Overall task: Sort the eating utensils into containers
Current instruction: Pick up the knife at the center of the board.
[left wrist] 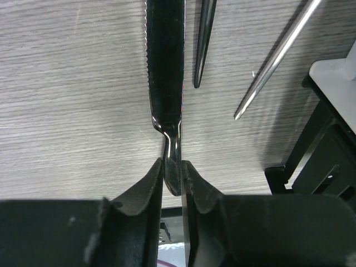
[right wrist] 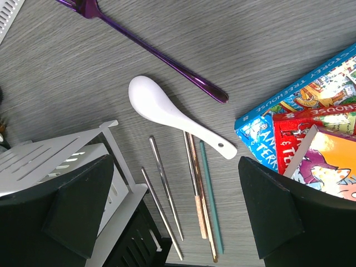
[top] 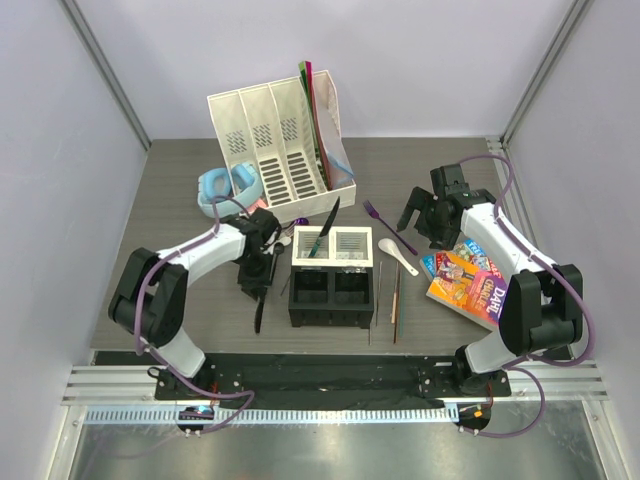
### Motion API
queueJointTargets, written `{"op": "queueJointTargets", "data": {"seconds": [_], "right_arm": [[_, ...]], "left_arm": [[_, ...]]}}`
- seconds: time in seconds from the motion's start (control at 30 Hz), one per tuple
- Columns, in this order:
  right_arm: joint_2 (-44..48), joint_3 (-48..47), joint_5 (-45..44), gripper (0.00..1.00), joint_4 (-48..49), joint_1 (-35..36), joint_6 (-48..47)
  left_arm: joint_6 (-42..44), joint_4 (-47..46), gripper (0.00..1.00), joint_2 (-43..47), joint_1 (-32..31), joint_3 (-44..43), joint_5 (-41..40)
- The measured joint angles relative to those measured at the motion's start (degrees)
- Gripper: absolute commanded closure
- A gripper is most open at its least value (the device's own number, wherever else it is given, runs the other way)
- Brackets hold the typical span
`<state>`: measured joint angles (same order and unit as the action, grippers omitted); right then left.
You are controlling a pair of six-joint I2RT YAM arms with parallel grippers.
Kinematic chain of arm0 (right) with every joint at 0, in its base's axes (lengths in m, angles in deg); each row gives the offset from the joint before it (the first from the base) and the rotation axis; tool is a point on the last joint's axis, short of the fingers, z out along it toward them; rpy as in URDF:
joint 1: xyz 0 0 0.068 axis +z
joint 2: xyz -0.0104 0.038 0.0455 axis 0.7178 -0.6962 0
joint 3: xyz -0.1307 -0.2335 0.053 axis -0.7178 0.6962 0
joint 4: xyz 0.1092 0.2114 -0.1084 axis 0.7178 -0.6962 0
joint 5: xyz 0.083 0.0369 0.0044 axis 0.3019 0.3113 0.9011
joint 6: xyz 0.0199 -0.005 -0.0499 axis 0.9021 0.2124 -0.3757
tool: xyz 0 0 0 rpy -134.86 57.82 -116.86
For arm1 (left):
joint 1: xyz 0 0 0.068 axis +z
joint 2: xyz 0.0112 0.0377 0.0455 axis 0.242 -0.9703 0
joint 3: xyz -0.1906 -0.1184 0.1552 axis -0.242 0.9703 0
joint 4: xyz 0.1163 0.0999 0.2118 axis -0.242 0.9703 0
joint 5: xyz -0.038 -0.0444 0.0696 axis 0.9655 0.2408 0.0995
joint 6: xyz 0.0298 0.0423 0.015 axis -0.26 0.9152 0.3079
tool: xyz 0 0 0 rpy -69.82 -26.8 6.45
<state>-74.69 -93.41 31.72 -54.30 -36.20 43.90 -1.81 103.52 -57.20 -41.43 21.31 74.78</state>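
My left gripper (top: 256,272) (left wrist: 173,175) is shut on the thin neck of a black serrated knife (left wrist: 167,83), which points toward the near edge in the top view (top: 259,315), left of the four-cell caddy (top: 332,275). Another black piece (top: 326,226) stands tilted in the caddy's far left white cell. My right gripper (top: 424,218) (right wrist: 178,214) is open and empty above the table. Below it lie a white soup spoon (right wrist: 172,117), a purple fork (right wrist: 144,47), metal chopsticks (right wrist: 164,189), brown chopsticks (right wrist: 197,183) and a green stick (right wrist: 210,194).
A colourful book (top: 465,280) (right wrist: 306,122) lies at the right. Blue headphones (top: 228,188) and a tall white file organiser (top: 275,150) stand at the back. In the left wrist view a slim black piece (left wrist: 203,39) and a metal stick (left wrist: 275,58) lie beside the caddy (left wrist: 328,139).
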Motion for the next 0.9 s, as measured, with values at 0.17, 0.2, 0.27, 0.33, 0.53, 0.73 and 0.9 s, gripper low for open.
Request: {"op": "queueJointTargets", "data": {"seconds": [0.17,0.2,0.27,0.33,0.53,0.73,0.9], "right_arm": [[0.0,0.2,0.0,0.0,0.0,0.0,0.0],[0.0,0.2,0.0,0.0,0.0,0.0,0.0],[0.0,0.2,0.0,0.0,0.0,0.0,0.0],[0.0,0.2,0.0,0.0,0.0,0.0,0.0],[0.0,0.2,0.0,0.0,0.0,0.0,0.0],[0.0,0.2,0.1,0.0,0.0,0.0,0.0],[0.0,0.2,0.4,0.0,0.0,0.0,0.0]], "left_arm": [[0.0,0.0,0.78,-1.9,0.0,-0.3,0.0],[0.0,-0.1,0.78,-2.5,0.0,-0.5,-0.1],[0.0,-0.2,0.78,-3.5,0.0,-0.8,-0.1],[0.0,-0.3,0.77,-4.4,0.0,-1.0,0.0],[0.0,-0.7,0.73,-6.5,0.0,-1.6,0.0],[-0.2,-0.8,0.75,-6.9,0.0,-1.6,0.0],[-0.4,-0.6,1.0,-7.2,0.0,-1.6,-0.1]]}}
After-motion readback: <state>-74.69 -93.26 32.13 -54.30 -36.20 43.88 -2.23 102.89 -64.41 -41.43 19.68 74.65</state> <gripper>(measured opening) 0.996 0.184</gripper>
